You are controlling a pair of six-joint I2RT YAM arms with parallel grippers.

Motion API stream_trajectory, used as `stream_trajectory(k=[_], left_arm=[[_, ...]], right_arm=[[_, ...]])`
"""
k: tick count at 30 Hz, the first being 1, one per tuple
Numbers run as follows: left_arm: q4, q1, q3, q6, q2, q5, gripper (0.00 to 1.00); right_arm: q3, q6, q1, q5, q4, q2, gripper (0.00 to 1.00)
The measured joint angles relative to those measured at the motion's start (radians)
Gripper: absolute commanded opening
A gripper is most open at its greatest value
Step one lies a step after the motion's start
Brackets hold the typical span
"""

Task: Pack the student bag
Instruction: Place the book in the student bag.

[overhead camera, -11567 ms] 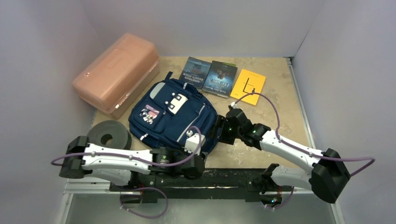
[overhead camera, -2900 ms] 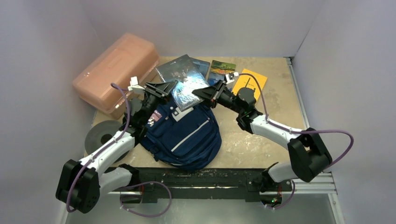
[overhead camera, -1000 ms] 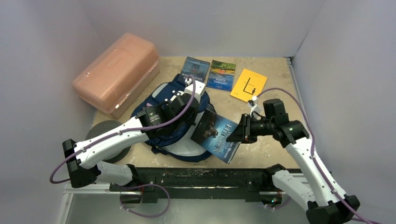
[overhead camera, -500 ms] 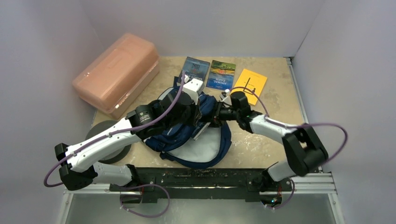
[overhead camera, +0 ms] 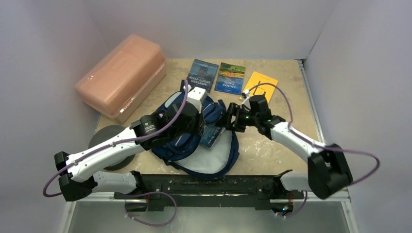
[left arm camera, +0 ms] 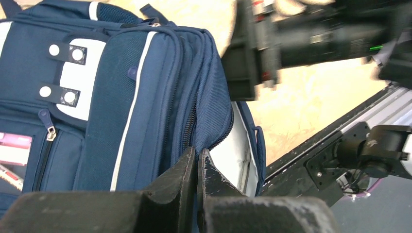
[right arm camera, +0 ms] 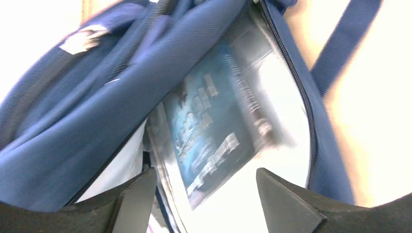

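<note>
The navy student bag [overhead camera: 176, 145] lies mid-table with its main compartment pulled open, showing pale lining. My left gripper [overhead camera: 197, 130] is shut on the zip edge of the bag's upper flap [left arm camera: 214, 111] and holds it up; in the left wrist view the gripper [left arm camera: 197, 158] pinches the blue fabric. A dark blue book [overhead camera: 212, 136] lies inside on the lining, also seen as the book [right arm camera: 214, 131] in the right wrist view. My right gripper [overhead camera: 227, 120] is at the bag's mouth, open, and its fingers [right arm camera: 206, 187] stand wide apart with nothing between them.
A salmon-pink plastic box [overhead camera: 121, 73] stands at the back left. At the back lie a dark book [overhead camera: 202, 75], a colourful book, and a yellow book [overhead camera: 260, 86]. A grey roll [overhead camera: 99, 141] sits under my left arm. The black rail [overhead camera: 209, 182] runs along the near edge.
My right gripper carried the dark book into the bag's mouth, then opened and let it go; the book now rests on the lining. My left gripper took hold of the flap.
</note>
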Motion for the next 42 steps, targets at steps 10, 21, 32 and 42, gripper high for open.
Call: stream_trajectory(k=[10, 21, 32, 42], left_arm=[[0.054, 0.0, -0.105, -0.008, -0.006, 0.038, 0.0], [0.083, 0.001, -0.106, -0.025, -0.003, 0.122, 0.0], [0.089, 0.002, -0.105, -0.048, 0.006, 0.167, 0.0], [0.059, 0.003, -0.058, -0.05, 0.035, 0.187, 0.0]], right_arm=[[0.085, -0.29, -0.105, 0.087, -0.437, -0.307, 0.6], [-0.036, -0.12, 0.008, 0.074, -0.331, -0.183, 0.64], [-0.117, 0.016, 0.019, 0.153, -0.128, -0.084, 0.51], [-0.079, 0.021, 0.023, 0.185, -0.041, 0.013, 0.55]])
